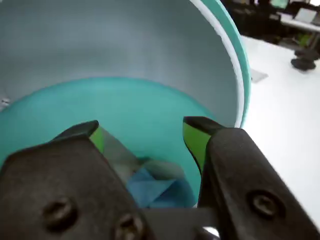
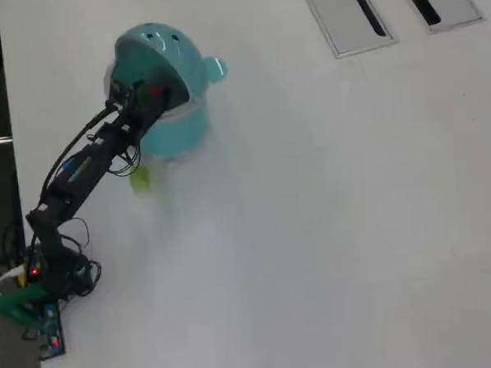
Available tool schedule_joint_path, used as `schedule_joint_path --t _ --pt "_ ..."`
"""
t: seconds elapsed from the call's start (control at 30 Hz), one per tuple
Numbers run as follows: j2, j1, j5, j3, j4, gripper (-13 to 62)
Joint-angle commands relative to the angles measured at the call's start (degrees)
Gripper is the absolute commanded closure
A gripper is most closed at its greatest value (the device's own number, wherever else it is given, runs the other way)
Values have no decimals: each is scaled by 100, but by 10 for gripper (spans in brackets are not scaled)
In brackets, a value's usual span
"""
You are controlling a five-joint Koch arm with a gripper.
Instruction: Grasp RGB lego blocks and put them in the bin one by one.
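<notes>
Now we see the tabletop (image 2: pixel 330 229) spreading wide beyond the bin (image 2: pixel 163 98), which sits around our end effector (image 1: pixel 145 135). Its jaws stand apart, released, holding nothing. A blue block (image 1: pixel 160 190) lies below them on the bin's floor. The yellow-green block (image 2: pixel 139 180) waits on the tabletop behind us, beside the arm. We should draw out of the side opening before swinging back.
</notes>
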State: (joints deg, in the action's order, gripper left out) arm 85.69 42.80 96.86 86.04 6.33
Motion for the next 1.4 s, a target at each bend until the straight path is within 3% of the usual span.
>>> schedule_joint_path --t 0.0,0.77,1.37 --pt "439 53 0 -255 -387 200" --pt "3120 -817 9 2804 308 192" --pt "4351 -70 -202 5476 316 183"
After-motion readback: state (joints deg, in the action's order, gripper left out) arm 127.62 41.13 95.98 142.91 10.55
